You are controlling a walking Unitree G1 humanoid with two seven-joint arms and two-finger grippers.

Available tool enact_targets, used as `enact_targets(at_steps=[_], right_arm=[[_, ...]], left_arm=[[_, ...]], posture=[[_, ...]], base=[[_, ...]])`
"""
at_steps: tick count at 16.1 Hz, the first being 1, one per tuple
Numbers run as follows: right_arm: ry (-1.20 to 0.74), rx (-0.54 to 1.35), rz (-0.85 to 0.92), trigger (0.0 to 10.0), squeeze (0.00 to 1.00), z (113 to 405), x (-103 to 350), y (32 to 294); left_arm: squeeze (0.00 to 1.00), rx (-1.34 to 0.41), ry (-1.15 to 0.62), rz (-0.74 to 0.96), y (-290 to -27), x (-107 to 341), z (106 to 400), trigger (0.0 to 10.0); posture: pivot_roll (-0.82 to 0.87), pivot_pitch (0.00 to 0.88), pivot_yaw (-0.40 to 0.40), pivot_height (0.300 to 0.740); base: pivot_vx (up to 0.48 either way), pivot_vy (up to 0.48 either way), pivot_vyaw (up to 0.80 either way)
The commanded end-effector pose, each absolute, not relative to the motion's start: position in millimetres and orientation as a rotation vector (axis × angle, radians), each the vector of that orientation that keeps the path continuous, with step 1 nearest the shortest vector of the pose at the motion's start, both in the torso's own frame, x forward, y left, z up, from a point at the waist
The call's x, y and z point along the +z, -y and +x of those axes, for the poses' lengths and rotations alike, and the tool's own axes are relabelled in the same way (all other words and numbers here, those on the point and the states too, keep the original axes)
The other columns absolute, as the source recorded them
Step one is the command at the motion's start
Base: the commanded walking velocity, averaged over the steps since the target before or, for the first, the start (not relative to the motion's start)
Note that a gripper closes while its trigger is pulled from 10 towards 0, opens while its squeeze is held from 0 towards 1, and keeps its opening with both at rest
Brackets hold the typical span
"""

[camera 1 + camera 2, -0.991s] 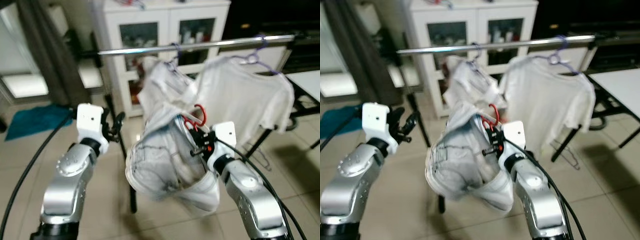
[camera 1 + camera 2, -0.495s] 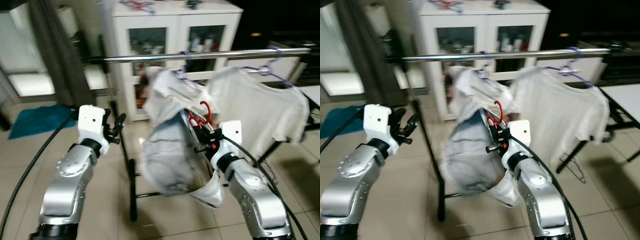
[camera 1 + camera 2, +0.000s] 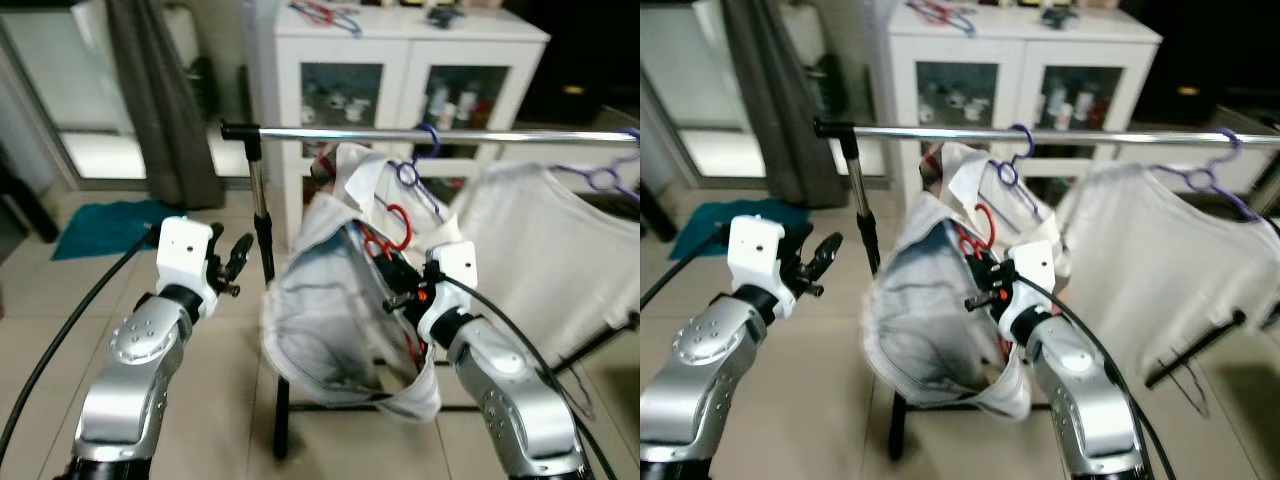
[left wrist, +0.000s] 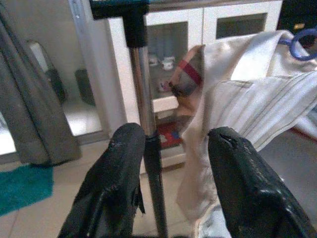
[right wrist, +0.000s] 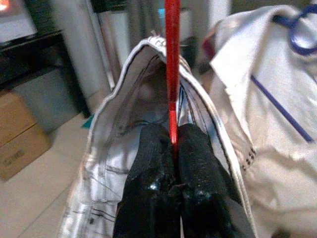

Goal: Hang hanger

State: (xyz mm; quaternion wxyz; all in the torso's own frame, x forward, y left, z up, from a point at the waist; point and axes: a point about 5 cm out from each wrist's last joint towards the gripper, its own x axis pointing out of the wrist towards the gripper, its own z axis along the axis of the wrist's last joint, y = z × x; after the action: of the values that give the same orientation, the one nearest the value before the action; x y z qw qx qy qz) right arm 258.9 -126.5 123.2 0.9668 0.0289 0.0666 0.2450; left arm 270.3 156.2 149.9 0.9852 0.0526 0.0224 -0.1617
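Room: tiled floor, white cabinet (image 3: 400, 60) at 12 o'clock behind the steel rail (image 3: 430, 134).
Load: I judge the red hanger (image 5: 172, 64) stiff, its pale garment (image 3: 330, 320) soft and swingy; grip the shaft.
Right gripper (image 5: 171, 148): pinched on the hanger, below the rail.
Left gripper (image 4: 173, 163): wide, empty, at 9 o'clock.

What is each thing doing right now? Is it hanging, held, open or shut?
Red hanger: held by the right gripper, not on the rail yet.
Grey garment: draped on the red hanger.
Right gripper: shut on the red hanger.
Left gripper: open, holding nothing.
Rail: two blue hangers hooked on it.
White shirt: hanging.
Cabinet: doors shut.
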Motion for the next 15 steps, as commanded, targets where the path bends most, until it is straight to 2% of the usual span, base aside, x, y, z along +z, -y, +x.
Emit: enact_targets(at_steps=[1,8,14,15], right_arm=[[-0.052,0.53,0.073,10.0,0.0,260.7,141.4,119.5],[-0.04,0.432,0.111,10.0,0.0,260.9,144.0,131.2],[-0.003,0.373,0.088,10.0,0.0,259.1,151.6,139.9],[0.033,0.347,0.087,10.0,0.0,261.5,157.7,142.5]], left_arm=[[0.0,-0.315,-0.038,0.132,-161.3,152.7,267.9,10.0],[0.0,-0.371,-0.064,0.159,-157.8,148.9,261.5,10.0],[0.0,-0.577,-0.069,0.177,-146.1,147.9,251.1,10.0],[0.0,-0.687,-0.072,0.167,-140.8,149.0,245.2,10.0]], posture=[[0.07,0.0,-0.013,0.74],[0.07,0.0,-0.007,0.74],[0.07,0.0,-0.003,0.74],[0.07,0.0,-0.001,0.74]], base=[[0.394,0.0,0.8],[0.378,0.0,0.0],[0.0,0.0,0.0],[0.0,0.0,0.0]])
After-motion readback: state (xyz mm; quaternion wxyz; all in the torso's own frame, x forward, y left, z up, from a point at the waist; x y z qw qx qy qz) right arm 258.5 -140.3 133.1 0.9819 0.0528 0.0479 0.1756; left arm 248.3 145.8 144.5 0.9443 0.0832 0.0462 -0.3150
